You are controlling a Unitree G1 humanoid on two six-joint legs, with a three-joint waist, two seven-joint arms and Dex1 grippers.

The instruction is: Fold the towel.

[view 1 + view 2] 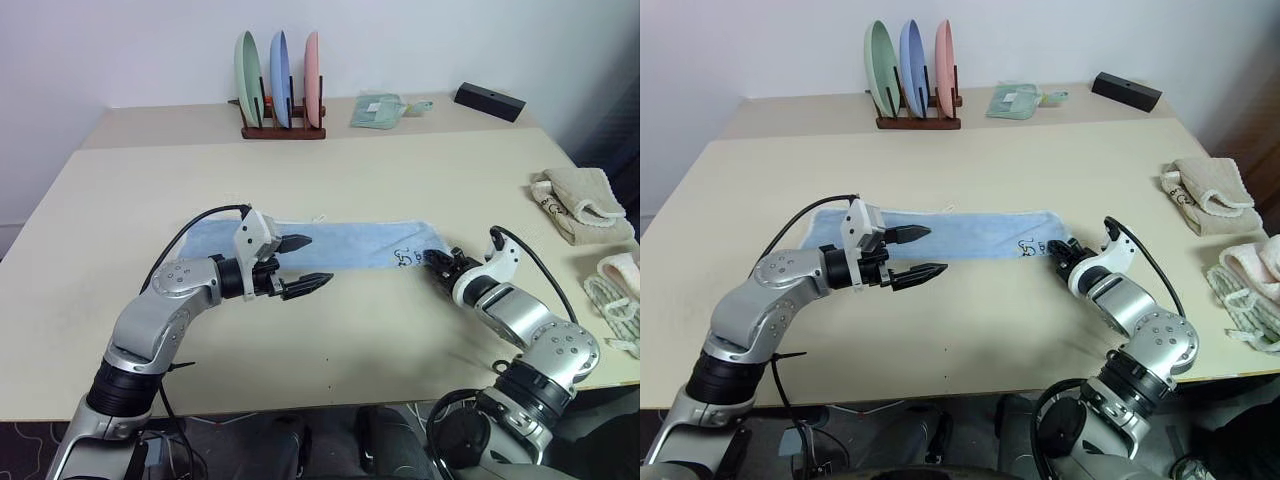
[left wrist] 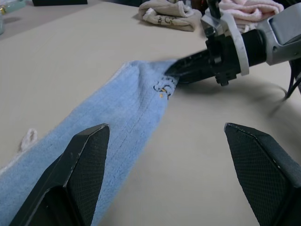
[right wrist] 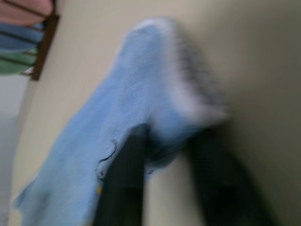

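The light blue towel (image 1: pixel 350 245) lies folded into a long strip across the middle of the table (image 1: pixel 330 160), its dark printed mark near the right end. My left gripper (image 1: pixel 318 262) hovers open over the strip's left-middle part, pointing right, with nothing between its fingers (image 2: pixel 84 160). At the towel's right end, my right gripper (image 1: pixel 437 262) is shut on the corner beside the mark. In the right wrist view the blue cloth (image 3: pixel 141 94) bunches between the two dark fingers. The left wrist view shows the right gripper (image 2: pixel 181 70) pinching that end of the towel (image 2: pixel 117 122).
A wooden rack with three plates (image 1: pixel 283 95) stands at the back. A mint-green plastic item and a black box (image 1: pixel 490 100) lie beside it. A beige towel (image 1: pixel 580 205) and pink-white towels (image 1: pixel 620 290) sit at the right edge.
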